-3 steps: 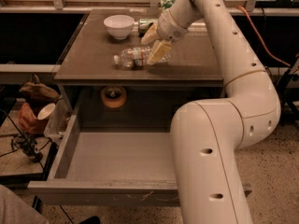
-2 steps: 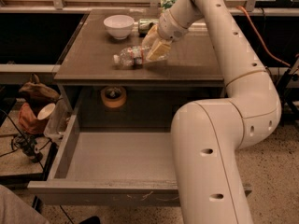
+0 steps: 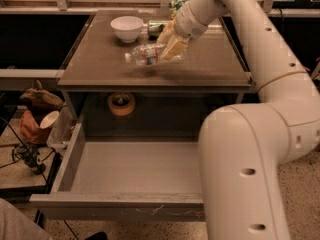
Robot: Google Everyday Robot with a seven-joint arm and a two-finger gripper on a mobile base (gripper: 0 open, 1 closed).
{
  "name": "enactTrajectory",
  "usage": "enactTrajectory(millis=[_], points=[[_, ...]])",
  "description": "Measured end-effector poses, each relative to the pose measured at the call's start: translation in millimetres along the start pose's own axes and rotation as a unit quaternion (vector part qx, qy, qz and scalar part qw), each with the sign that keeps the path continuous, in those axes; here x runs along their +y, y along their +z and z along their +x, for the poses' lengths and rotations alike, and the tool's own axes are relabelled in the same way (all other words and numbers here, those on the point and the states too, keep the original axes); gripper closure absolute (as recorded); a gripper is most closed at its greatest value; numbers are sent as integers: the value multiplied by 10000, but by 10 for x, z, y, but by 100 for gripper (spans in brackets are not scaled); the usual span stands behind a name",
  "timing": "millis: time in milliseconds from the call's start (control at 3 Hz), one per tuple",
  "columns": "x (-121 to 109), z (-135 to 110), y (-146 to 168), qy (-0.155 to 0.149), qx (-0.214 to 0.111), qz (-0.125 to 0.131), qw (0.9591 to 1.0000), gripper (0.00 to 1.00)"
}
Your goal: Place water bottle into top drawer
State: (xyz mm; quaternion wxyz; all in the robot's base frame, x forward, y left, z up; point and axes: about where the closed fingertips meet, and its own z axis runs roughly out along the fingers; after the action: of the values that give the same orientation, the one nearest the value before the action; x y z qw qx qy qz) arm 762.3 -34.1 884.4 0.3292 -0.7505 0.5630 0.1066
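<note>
Camera view. Locate the water bottle point(image 3: 144, 54) lying on its side over the middle of the table point(image 3: 210, 66), cap pointing left, base end inside the gripper point(image 3: 171, 48). Read the gripper as closed on that base end, with yellowish fingers point(image 3: 176, 45) pressed against the clear body. From the dark patch beneath, judge the bottle as hanging just clear of the table top; cannot confirm the gap for certain. Note the white bowl point(image 3: 126, 28) behind and to the left, well apart from the bottle, and the green can point(image 3: 155, 27) just behind the gripper. Find the top drawer point(image 3: 117, 204) pulled out below the table's front edge, pale bottom showing, with a tape roll point(image 3: 121, 104) on the shelf behind it. Treat the bottle as light, thin-walled and easily crushed. Expect flex in the ribs under pinch, slip on the smooth plastic, and a shift of any water inside toward the low end when tilted. Prefer a hold across the ribbed body near the label band rather than at the extreme base, for less droop at the cap end. Keep pinch force moderate. Lower flat into the drawer's open middle, clear of the side walls, before letting go.
</note>
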Motion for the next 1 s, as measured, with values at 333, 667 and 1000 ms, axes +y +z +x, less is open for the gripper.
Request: enactTrajectory(millis=[333,667,1000], points=[[-7,-163,-692,-118,75,802,9967,100],[180,-476,-1535,-300,-7,1728,9845,100],[656,-601,-1642,-355,-323,1848,9816,100]])
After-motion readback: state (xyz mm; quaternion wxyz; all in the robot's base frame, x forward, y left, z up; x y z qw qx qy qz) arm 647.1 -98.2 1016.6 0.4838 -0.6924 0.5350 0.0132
